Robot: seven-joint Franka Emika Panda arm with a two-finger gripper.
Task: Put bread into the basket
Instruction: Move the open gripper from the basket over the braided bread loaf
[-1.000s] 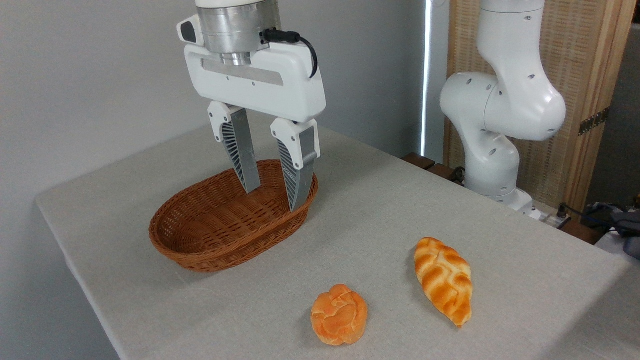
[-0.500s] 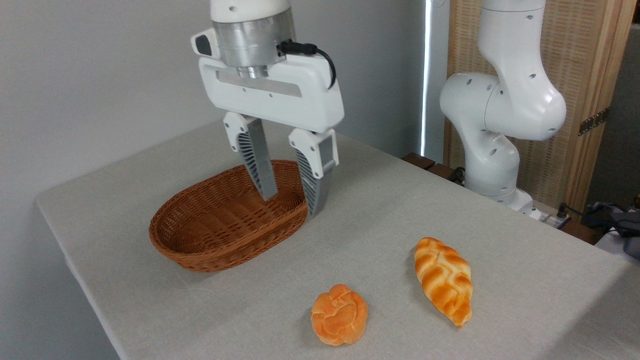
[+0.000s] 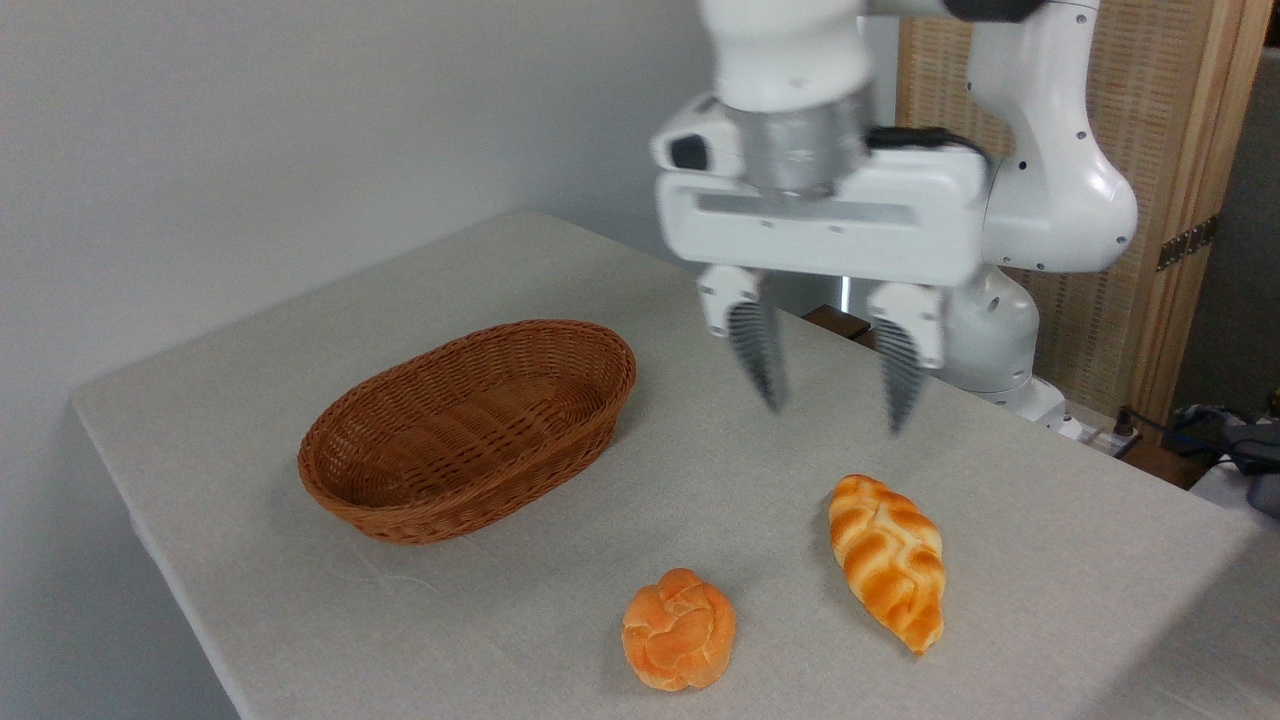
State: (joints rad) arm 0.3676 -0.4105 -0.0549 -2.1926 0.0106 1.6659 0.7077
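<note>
The bread (image 3: pixel 888 558), a long braided golden loaf with pointed ends, lies on the grey table at the front right. The basket (image 3: pixel 470 430), an oval reddish-brown wicker one, stands empty at the left. My gripper (image 3: pixel 835 415) hangs in the air behind and above the bread, blurred by motion, its two fingers apart with nothing between them. It is well to the right of the basket.
A round orange knotted bun (image 3: pixel 678 629) lies near the table's front edge, left of the bread. The arm's white base (image 3: pixel 985 350) stands behind the table's right edge, in front of a wooden screen (image 3: pixel 1180 200). Cables lie at the far right.
The gripper has swung from over the basket's right end to the right, now above and behind the bread, and its fingers have stayed wide open. Bread, bun and basket have not moved.
</note>
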